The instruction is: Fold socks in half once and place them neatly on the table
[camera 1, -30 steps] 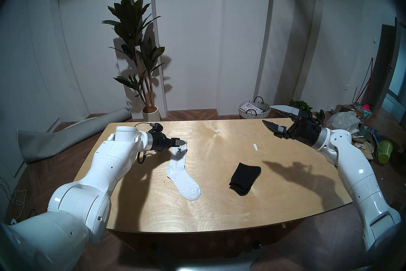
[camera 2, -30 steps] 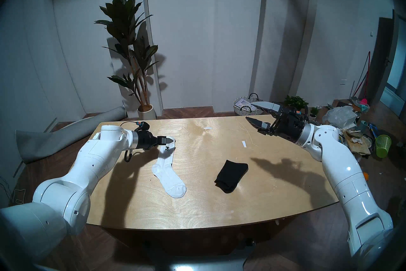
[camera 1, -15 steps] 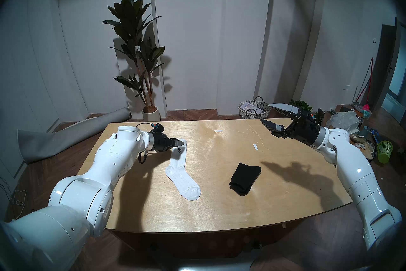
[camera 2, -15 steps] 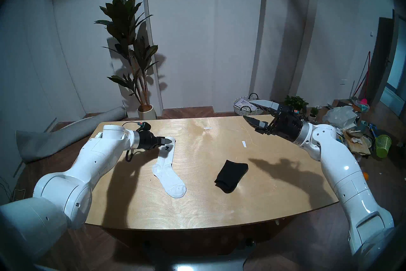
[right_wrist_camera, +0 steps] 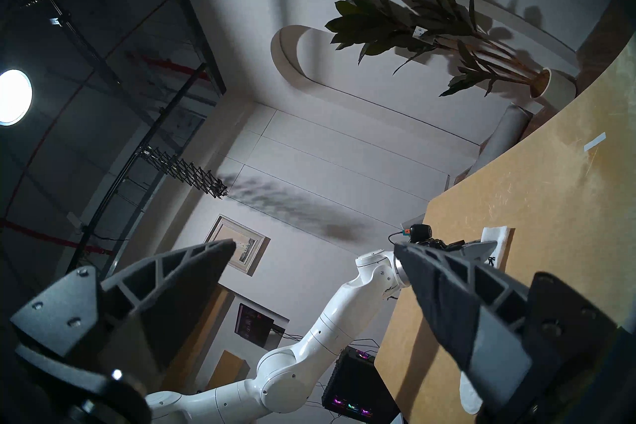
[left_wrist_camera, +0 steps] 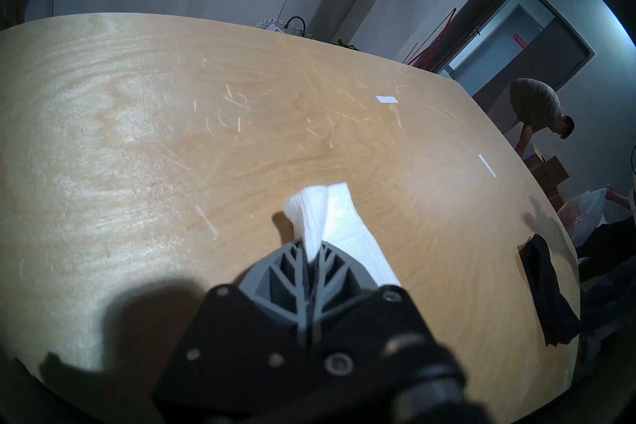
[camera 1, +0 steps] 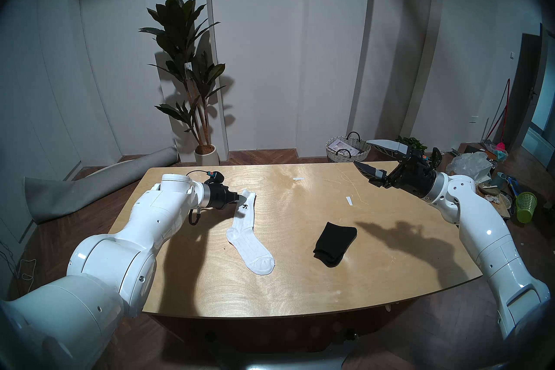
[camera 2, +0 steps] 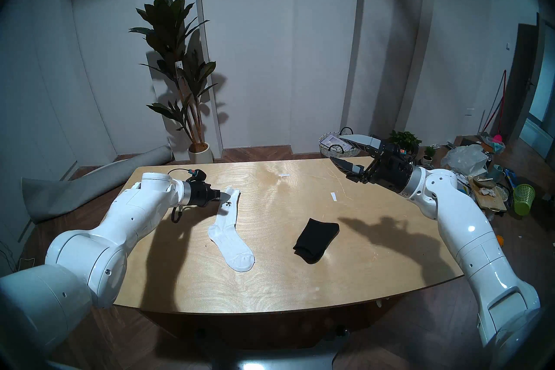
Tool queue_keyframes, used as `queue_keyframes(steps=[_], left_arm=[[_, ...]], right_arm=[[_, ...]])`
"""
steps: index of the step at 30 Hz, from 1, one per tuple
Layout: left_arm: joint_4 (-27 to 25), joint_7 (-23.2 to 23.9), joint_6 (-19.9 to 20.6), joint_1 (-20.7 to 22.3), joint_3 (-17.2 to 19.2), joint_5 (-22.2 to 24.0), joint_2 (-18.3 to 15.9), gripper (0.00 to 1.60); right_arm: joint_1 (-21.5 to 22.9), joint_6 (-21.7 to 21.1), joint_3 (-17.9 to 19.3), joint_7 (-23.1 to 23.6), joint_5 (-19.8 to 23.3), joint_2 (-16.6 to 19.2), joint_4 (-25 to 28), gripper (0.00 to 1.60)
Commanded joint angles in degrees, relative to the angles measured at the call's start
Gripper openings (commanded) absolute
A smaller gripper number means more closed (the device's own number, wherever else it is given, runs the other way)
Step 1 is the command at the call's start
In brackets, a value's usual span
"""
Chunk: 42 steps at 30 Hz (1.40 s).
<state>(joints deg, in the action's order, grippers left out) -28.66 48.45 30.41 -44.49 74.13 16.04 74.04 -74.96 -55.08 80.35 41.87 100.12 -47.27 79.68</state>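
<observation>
left tool (left_wrist_camera: 311, 253) pinching white sock (left_wrist_camera: 320, 220), wrist and head views

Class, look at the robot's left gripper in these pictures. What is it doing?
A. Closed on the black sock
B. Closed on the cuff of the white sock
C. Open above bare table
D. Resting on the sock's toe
B: the left gripper is shut, with the white sock cuff pinched between its fingers.

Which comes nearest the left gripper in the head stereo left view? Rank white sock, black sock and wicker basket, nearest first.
1. white sock: cuff pinched in the left gripper.
2. black sock: folded, toward the table's right.
3. wicker basket: on the floor beyond the far edge.
</observation>
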Motion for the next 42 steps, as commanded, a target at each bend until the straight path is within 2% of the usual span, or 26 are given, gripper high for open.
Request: queue_keyframes(steps=[1,17,42], left_arm=[[0.0,0.3,-1.4,4.5,0.9,0.3,-0.8,0.0],[1.9,0.9,-4.2,7.2,2.3,0.8,-1.2,0.0],[3.4,8.2,-12.6,6.2,5.0,2.9,-4.0,0.0]], right_arm=[[1.0,0.1,-0.5,0.8,2.0,0.4,0.8,1.6],[1.6,0.1,-3.9,1.2,5.3,1.5,0.4,1.6],[6.0,0.1,-13.2,1.1,13.2,3.9,-0.6,1.6]])
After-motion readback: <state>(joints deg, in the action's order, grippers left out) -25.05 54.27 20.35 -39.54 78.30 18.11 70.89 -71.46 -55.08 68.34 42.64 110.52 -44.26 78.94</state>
